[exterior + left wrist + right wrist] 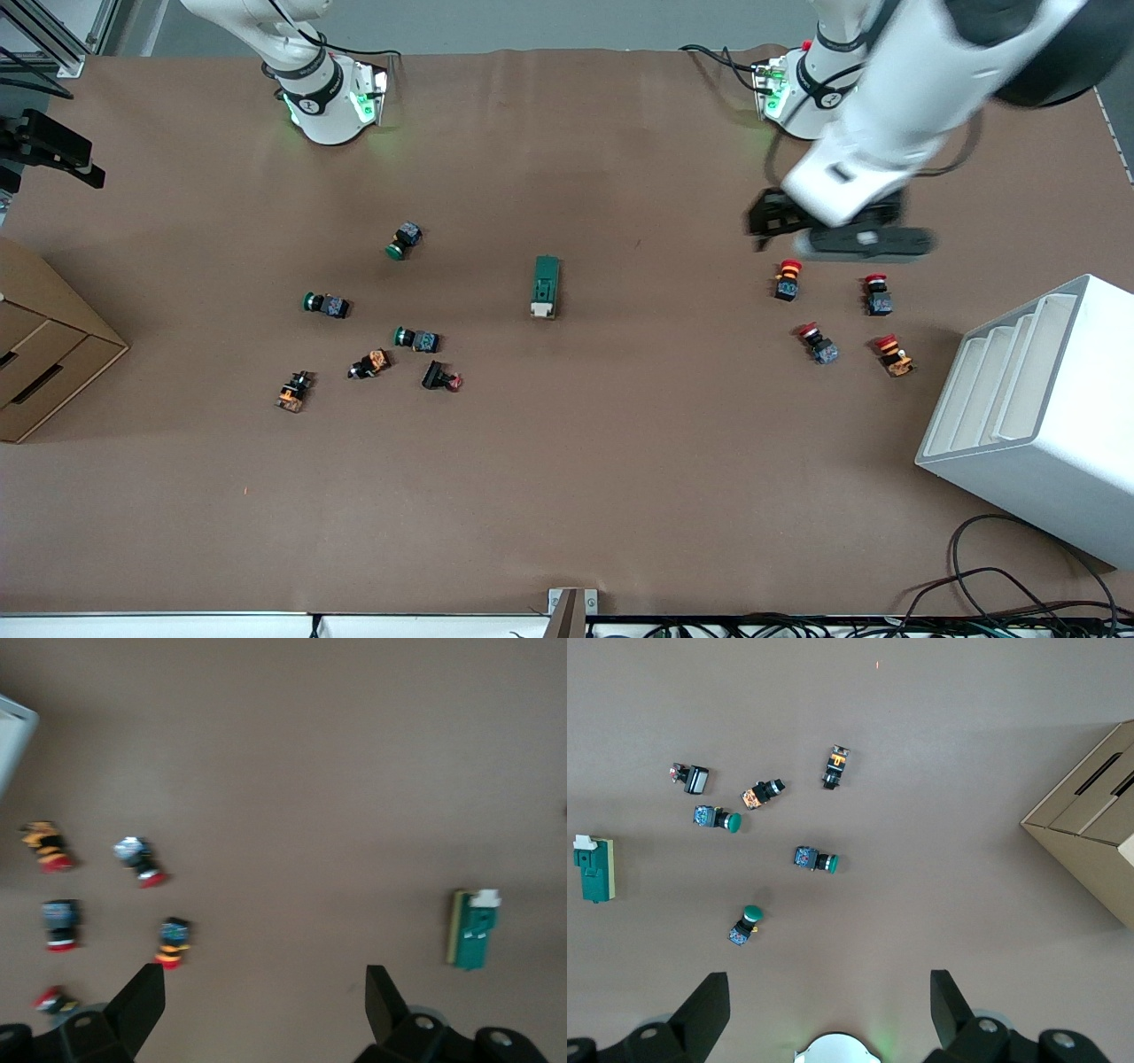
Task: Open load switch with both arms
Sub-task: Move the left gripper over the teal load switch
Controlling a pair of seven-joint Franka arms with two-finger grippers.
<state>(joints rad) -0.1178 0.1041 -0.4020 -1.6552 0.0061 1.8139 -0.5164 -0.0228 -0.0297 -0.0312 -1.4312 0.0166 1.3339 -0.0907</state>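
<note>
I see the load switch (546, 286) lying apart from both tools; left tool (266, 997) and right tool (830, 1001) hover wide open, empty

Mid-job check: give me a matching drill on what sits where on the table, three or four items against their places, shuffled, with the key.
Things:
1. load switch
2. red-capped pushbuttons
3. green-capped pushbuttons
4. white rack

Places:
A. toward the right arm's end
B. table's middle, untouched
C. under the open left gripper
D. left arm's end, nearer the front camera than the red-capped group

Pairs: 1-B, 2-C, 3-A, 4-D
</note>
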